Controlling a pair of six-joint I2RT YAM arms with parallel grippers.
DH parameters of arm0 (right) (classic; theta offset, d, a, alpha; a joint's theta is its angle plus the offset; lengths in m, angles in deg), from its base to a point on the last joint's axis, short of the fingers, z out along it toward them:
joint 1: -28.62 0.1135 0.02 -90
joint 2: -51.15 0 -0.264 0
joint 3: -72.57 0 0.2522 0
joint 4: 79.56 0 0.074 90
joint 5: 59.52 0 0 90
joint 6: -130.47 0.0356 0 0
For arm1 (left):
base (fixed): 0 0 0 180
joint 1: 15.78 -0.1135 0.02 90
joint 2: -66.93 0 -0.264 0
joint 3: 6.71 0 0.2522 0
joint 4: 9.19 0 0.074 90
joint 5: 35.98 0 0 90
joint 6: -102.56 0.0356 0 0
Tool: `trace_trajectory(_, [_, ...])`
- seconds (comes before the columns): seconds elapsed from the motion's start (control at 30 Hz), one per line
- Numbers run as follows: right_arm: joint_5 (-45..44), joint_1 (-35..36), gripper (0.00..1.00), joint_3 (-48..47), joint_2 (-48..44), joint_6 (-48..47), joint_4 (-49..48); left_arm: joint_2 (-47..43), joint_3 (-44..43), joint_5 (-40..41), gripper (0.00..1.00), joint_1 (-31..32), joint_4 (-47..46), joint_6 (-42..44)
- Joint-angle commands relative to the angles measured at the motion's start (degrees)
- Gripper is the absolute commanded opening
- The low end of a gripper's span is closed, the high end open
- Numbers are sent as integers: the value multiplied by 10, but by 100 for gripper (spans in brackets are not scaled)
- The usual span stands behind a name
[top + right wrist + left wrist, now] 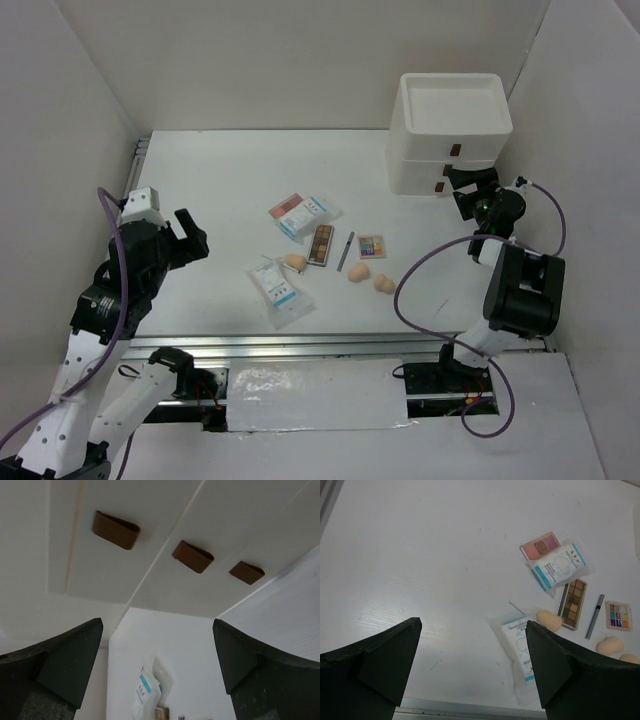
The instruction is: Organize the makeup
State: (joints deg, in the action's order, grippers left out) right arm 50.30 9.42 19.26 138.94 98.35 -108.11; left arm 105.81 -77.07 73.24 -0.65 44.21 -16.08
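Observation:
The makeup lies loose mid-table: a pink compact (287, 206), a sachet (312, 215), a brown palette (322, 244), a grey pencil (345, 250), a multicoloured palette (372, 245), three peach sponges (358, 274) and a second sachet (278, 288). My left gripper (190, 238) hangs open left of them, holding nothing. The left wrist view shows the near sachet (520, 645) by the right finger, and a sponge (549, 620), the brown palette (572, 603) and the compact (540, 545) beyond. My right gripper (465, 195) is open in front of the drawer unit.
A white stacked drawer unit (450, 130) stands at the back right, an open tray on top. Its brown pull tabs (193, 556) fill the right wrist view above the open fingers (75, 650). White walls enclose the table. A metal rail (300, 345) runs along the front edge.

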Motion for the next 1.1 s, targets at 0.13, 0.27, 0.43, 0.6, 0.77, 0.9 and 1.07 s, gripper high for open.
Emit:
trace_trajectory(0.13, [108,-8,93,-73,106,19,-165,4,-2,-5,99,10,-11,9])
trace_trajectory(0.27, [119,-12,87,-106,136,20,-178,11,-4,-10,99,15,-11,11])
trace_trajectory(0.43, [118,-15,84,-143,157,20,-169,17,-4,-9,100,18,-10,12])
trace_trajectory(0.6, [109,-17,79,-173,176,13,-154,19,-4,-12,99,20,-10,13])
trace_trajectory(0.77, [98,-20,77,-194,181,3,-130,23,-4,-20,99,20,-11,16])
trace_trajectory(0.9, [106,-21,70,-212,195,8,-133,23,-4,-19,99,20,-11,16])
trace_trajectory(1.07, [117,-23,57,-223,212,12,-143,24,-4,-20,100,20,-11,16])
